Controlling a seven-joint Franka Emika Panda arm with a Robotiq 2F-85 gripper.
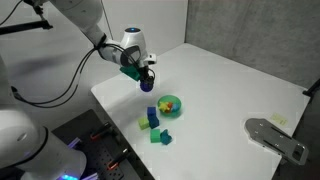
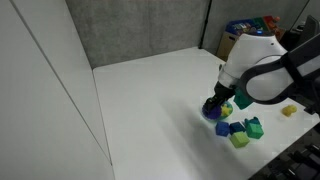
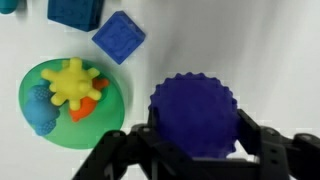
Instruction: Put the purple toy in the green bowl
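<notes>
White table carries the whole layout, with a grey wall behind it. Seen from the room, the tool hangs above the table and pinches the dark purple, round, ridged-edge toy between its two black fingers. The toy is off the table and not in the bowl.

Key relation: the shallow, bright-green round bowl lies just beside the toy, not under it. In the wrist view the bowl sits left of the toy, with a narrow strip of table between them. I judge that the coming move calls for a short sideways shift toward the bowl, then release. The toy is round, so no long axis matters.

Bowl contents: a yellow spiky toy, an orange piece and a light-blue piece. Free room lies at the bowl's side nearest the purple toy. One blue square block lies near the bowl; a second is cut off at the picture edge.

Limits:
- Finger-to-toy contact is hidden by the toy itself.
- In an exterior view the tool covers most of the bowl.
- Height above the bowl rim cannot be read.
</notes>
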